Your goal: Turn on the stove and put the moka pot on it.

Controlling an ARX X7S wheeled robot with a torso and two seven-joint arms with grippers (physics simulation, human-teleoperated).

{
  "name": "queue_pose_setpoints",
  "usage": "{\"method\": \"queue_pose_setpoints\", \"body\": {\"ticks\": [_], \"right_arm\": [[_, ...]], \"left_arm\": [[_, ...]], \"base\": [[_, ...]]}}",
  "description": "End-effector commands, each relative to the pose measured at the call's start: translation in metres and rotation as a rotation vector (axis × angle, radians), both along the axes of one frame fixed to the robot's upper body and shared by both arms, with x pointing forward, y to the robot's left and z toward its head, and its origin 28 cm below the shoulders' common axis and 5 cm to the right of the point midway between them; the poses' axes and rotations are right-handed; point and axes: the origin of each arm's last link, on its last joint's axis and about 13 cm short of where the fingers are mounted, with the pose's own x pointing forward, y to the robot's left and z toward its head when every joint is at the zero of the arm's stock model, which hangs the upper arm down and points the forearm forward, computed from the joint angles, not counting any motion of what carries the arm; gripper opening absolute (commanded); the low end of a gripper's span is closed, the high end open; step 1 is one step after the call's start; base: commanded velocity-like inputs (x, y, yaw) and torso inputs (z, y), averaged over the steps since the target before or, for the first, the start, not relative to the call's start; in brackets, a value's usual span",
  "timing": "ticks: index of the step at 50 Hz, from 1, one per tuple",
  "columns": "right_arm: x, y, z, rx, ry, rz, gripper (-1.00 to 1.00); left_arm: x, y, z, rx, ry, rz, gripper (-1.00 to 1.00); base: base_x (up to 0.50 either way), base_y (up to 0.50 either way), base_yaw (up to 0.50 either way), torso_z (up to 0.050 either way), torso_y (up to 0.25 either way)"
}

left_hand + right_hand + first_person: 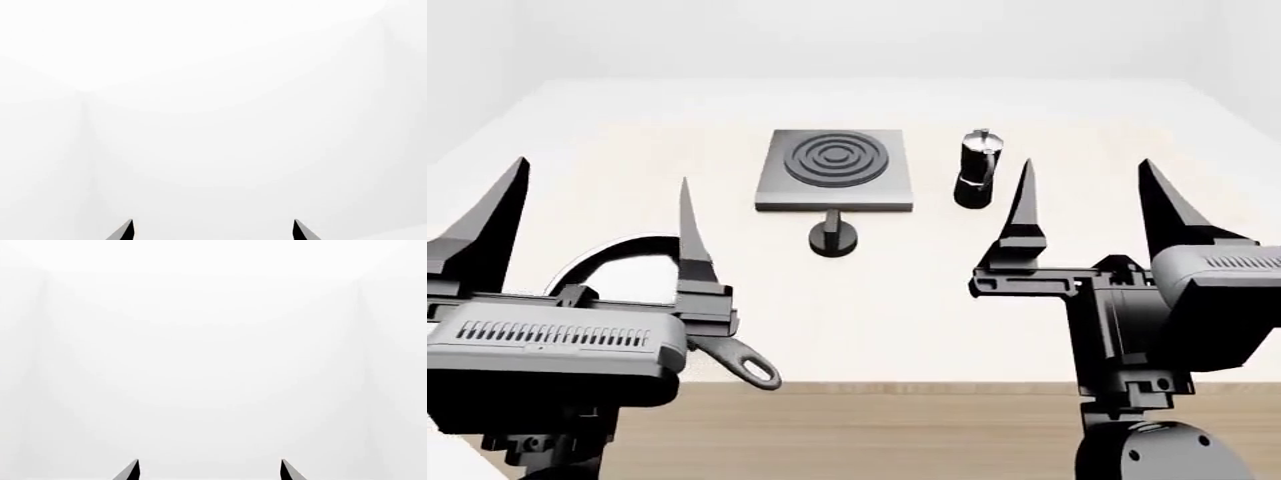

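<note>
The stove (834, 168), a flat dark-grey square plate with raised rings, lies at the table's middle back. Its small black round knob (833, 236) sits just in front of it. The moka pot (977, 170), black with a silver lid, stands upright right of the stove. My left gripper (601, 190) is open and empty, raised near the camera at the left. My right gripper (1085, 190) is open and empty, raised at the right, nearer than the pot. Both wrist views show only white walls beyond the open fingertips (127, 230) (132, 470).
A black frying pan (587, 265) with a long handle (741, 362) lies on the table (908, 300) at the left, mostly hidden behind my left gripper. The table's wooden front edge (894, 425) runs along the bottom. White walls surround the table.
</note>
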Motion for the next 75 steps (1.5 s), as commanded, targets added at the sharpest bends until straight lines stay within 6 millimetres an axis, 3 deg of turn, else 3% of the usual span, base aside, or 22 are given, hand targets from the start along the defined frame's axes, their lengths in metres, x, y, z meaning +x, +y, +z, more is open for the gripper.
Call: {"method": "queue_pose_setpoints", "body": {"ticks": [1, 26, 38, 56, 58, 61, 75], "right_arm": [[0.000, 0.000, -0.002, -0.001, 0.006, 0.005, 1.00], [0.002, 0.002, -0.005, 0.011, 0.023, 0.026, 1.00], [0.001, 0.002, -0.011, 0.007, 0.022, 0.031, 1.00], [0.000, 0.003, -0.005, 0.014, 0.019, 0.042, 1.00], [0.000, 0.003, -0.012, 0.013, 0.019, 0.043, 1.00], [0.000, 0.002, -0.004, 0.014, 0.017, 0.042, 1.00], [-0.001, 0.003, -0.006, 0.013, 0.014, 0.045, 1.00]], "left_arm": [[-0.001, 0.001, 0.002, 0.001, -0.002, 0.005, 1.00], [-0.001, 0.000, 0.001, -0.001, 0.001, 0.000, 1.00], [-0.001, 0.001, 0.000, 0.004, 0.010, 0.001, 1.00], [0.000, 0.001, -0.002, 0.000, 0.010, -0.004, 1.00], [0.000, 0.001, -0.002, 0.000, 0.011, -0.004, 1.00], [0.001, 0.001, -0.003, 0.000, 0.011, -0.006, 1.00], [0.000, 0.000, -0.003, 0.003, 0.013, -0.005, 1.00]], "base": [[0.00, 0.24, 0.00, 0.000, 0.000], [0.01, 0.08, 0.00, 0.000, 0.000], [0.29, 0.00, 0.00, 0.000, 0.000], [0.28, 0.00, 0.00, 0.000, 0.000], [0.24, 0.00, 0.00, 0.000, 0.000], [0.23, 0.00, 0.00, 0.000, 0.000], [0.20, 0.00, 0.00, 0.000, 0.000]]}}
